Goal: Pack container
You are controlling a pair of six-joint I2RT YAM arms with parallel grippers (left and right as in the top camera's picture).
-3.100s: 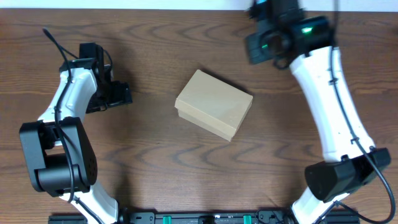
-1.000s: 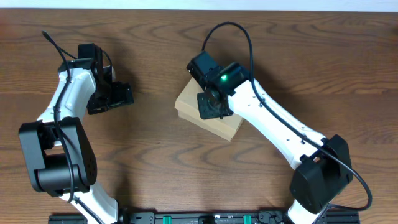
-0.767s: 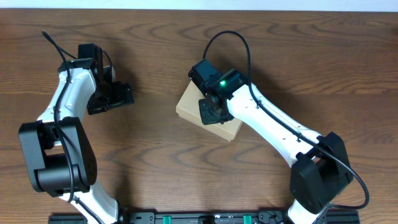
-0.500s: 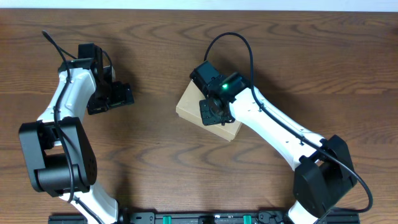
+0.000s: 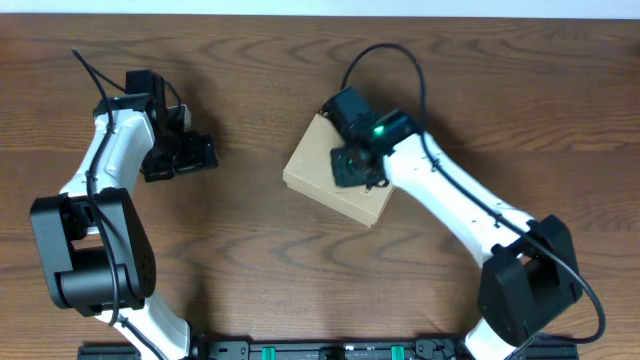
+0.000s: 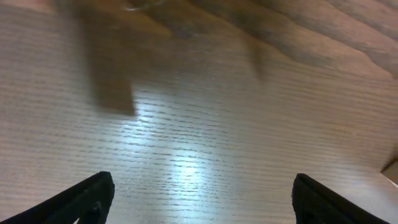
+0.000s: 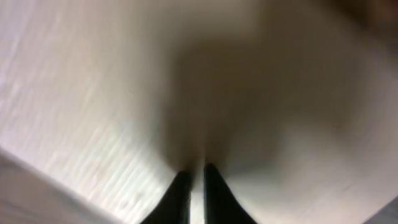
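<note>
1. Two grippers in view, well apart.
2. On the table, near its middle: container, tan cardboard, lid down, turned at an angle.
3. Over its lid, touching or just off it, cannot tell which: right gripper, fingertips drawn nearly together, holding nothing.
4. Off to the left, low over the wood: left gripper, fingers spread wide, empty.
</note>
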